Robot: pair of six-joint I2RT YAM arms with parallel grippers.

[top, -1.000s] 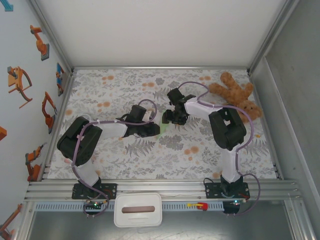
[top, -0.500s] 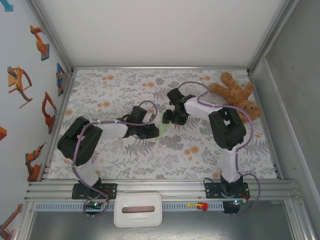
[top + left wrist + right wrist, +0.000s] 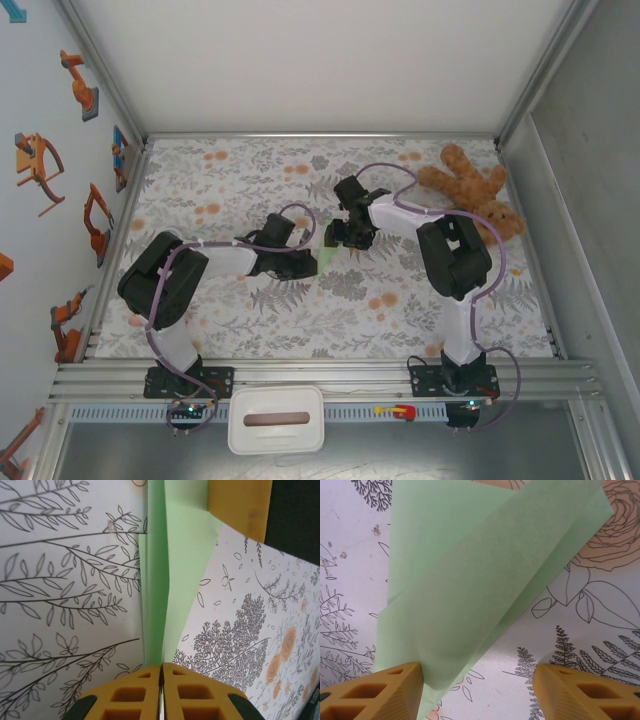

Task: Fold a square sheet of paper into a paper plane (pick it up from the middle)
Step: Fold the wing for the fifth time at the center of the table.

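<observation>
Left gripper (image 3: 161,669) has crept toward the front a bit, clamped on paper (image 3: 172,580) at crease; right gripper (image 3: 478,680) hangs open, so close it squarely on flap w/o tugging.

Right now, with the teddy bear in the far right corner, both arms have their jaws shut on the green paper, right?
Not quite. Only the left jaws are shut on the green paper; the right jaws stand wide open, as the right wrist view shows. The teddy bear is indeed in the far right corner.

Floral tablecloth (image 3: 300,320), white back wall (image 3: 320,60), aluminium rails (image 3: 320,372) in front.
</observation>
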